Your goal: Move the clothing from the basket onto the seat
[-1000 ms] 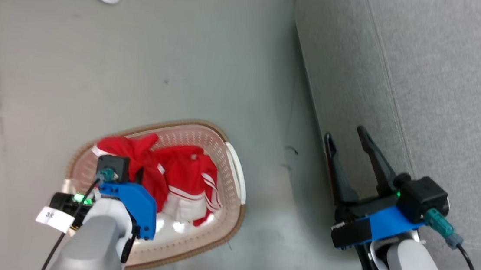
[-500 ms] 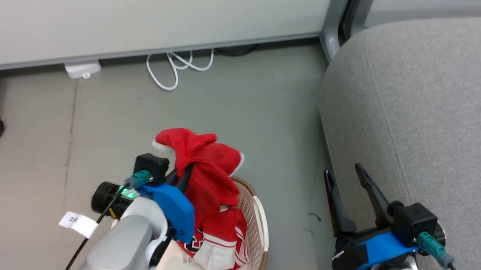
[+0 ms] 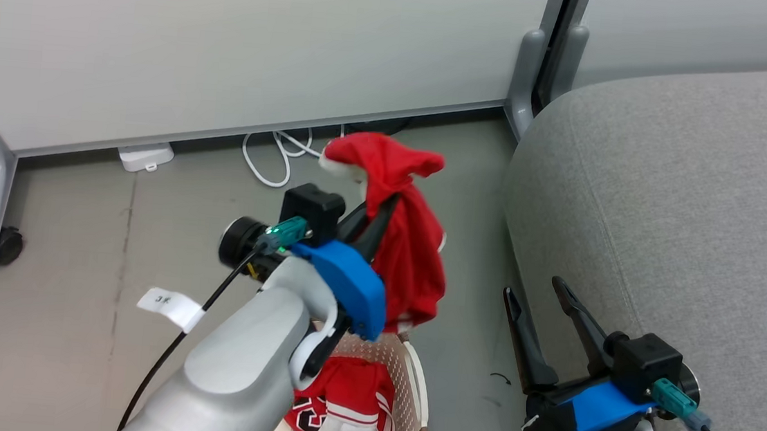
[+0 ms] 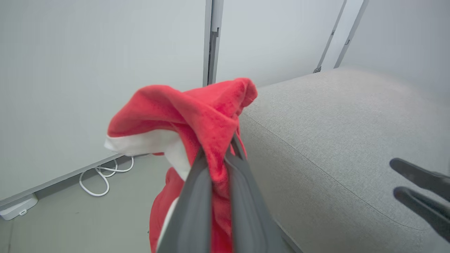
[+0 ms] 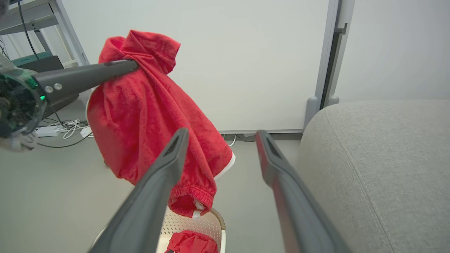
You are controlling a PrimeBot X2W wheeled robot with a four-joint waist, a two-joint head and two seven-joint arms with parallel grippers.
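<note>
My left gripper is shut on a plain red garment, which hangs in the air above the basket. The same red garment is pinched between the grey fingers in the left wrist view, and it drapes from the left fingers in the right wrist view. A red jersey with white stripes lies in the basket. The grey seat fills the right side. My right gripper stands open and empty beside the seat's front edge, fingers spread wide.
A white partition panel on grey legs, one with a castor, stands behind. White cables and a white power block lie on the grey floor at its foot. Bare floor lies between basket and seat.
My left gripper has lifted the plain red garment out of the basket and carried it up and right, toward the seat. The camera has tilted up. The right gripper stayed open.
</note>
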